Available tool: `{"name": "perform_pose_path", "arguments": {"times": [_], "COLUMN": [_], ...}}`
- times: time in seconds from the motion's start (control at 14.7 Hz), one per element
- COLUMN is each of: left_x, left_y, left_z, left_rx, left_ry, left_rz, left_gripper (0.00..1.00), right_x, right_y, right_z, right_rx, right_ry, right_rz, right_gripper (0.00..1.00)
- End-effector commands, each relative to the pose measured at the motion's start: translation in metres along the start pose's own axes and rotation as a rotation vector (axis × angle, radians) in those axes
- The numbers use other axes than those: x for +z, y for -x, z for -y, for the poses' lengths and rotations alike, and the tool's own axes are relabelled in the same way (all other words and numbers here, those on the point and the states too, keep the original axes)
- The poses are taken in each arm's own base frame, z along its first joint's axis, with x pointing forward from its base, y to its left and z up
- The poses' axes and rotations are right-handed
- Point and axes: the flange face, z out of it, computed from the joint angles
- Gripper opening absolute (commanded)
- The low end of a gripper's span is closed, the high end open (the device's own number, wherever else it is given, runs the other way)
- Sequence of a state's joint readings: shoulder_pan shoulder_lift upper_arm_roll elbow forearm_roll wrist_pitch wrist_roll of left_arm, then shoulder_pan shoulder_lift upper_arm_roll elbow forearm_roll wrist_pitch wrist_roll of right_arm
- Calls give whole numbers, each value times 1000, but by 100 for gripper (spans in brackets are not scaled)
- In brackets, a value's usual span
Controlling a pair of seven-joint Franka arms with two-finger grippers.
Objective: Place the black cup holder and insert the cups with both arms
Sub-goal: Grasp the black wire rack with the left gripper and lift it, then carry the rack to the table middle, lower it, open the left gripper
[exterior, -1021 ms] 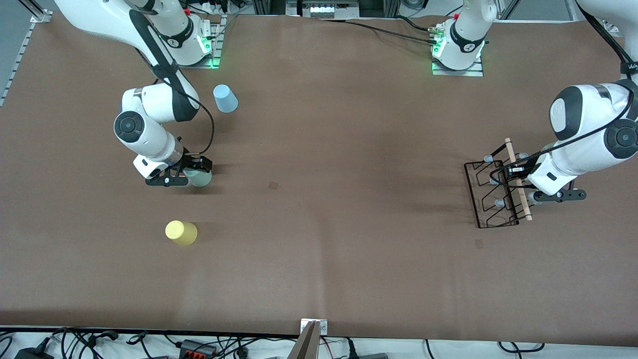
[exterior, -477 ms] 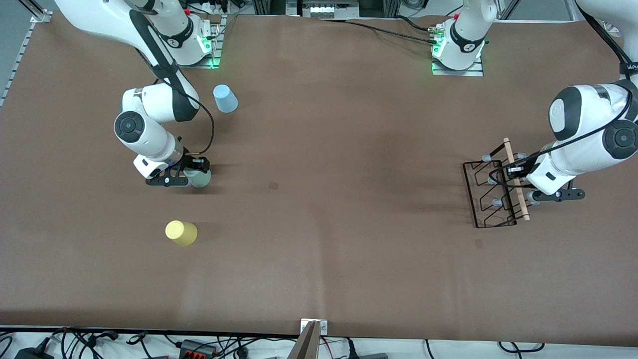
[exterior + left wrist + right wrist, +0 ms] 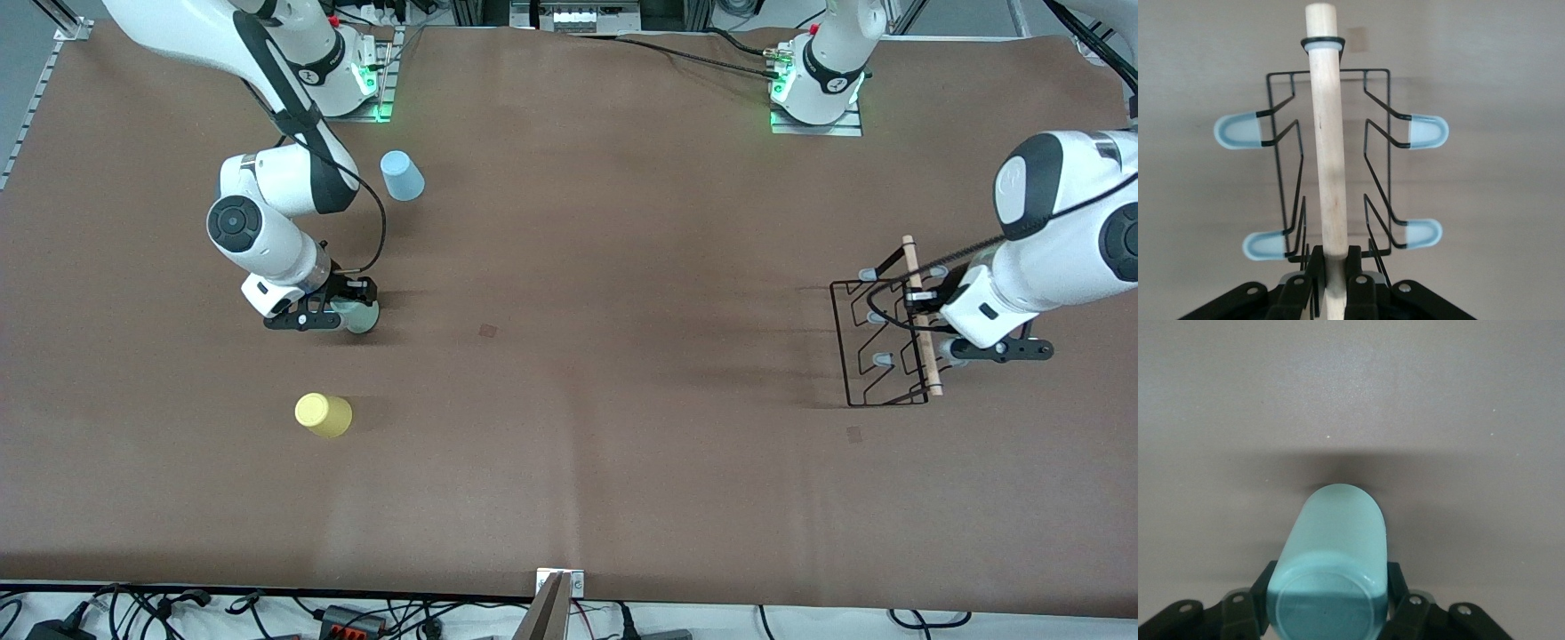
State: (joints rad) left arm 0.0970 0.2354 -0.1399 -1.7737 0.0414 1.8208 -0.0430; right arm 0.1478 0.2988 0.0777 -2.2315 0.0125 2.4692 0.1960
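**Gripping rack handle and green cup, one per arm**

Clamping the black cup holder (image 3: 885, 342) by its wooden rod handle (image 3: 1330, 153): left gripper (image 3: 929, 324), fingers (image 3: 1355, 277) pinched tight on both sides of the rod, near the middle. Rack at left arm's end of table, rod's long axis running roughly toward/away from front cam; pale-tipped pegs (image 3: 1238, 131) sticking out sideways in pairs. Can't tell if rack base touches table.

Squeezing the pale green cup (image 3: 360, 316): right gripper (image 3: 342, 313), fingers wide apart w/ cup between, at right arm's end. Cup closed base facing wrist cam (image 3: 1331, 587).

Standing untouched: light blue cup (image 3: 402, 175) farther from front cam than green one; yellow cup (image 3: 324, 415) nearer.
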Motion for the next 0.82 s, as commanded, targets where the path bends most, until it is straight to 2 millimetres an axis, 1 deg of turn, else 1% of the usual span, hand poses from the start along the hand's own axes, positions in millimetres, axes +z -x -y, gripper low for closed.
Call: {"name": "perform_pose_path", "arguments": {"times": [0.0,0.14,0.2,0.27,0.34,0.41,0.54,0.68,0.75], "left_x": [-26,-28,-25,-16,-8,-9,3,9,15], "left_y": [13,25,33,40,42,45,56,59,62], "left_z": [-70,-133,-167,-203,-223,-250,-301,-351,-376], "left_rx": [82,180,209,216,198,202,185,135,129], "left_ry": [-17,5,22,39,60,85,102,136,145], "left_rz": [22,22,25,42,52,18,-1,-22,-18], "left_gripper": [1,1,1,1,1,1,1,1,1], "right_x": [-37,-51,-54,-58,-62,-65,-68,-70,-72], "right_y": [2,0,-1,-3,-5,-6,-8,-8,-8], "right_z": [2,4,4,5,5,5,6,6,6], "right_rx": [6,2,5,3,8,9,7,7,7], "right_ry": [-1,0,1,2,3,2,1,0,0], "right_rz": [1,2,13,16,20,22,18,15,13], "right_gripper": [42,42,42,42,42,42,42,42,42]}}
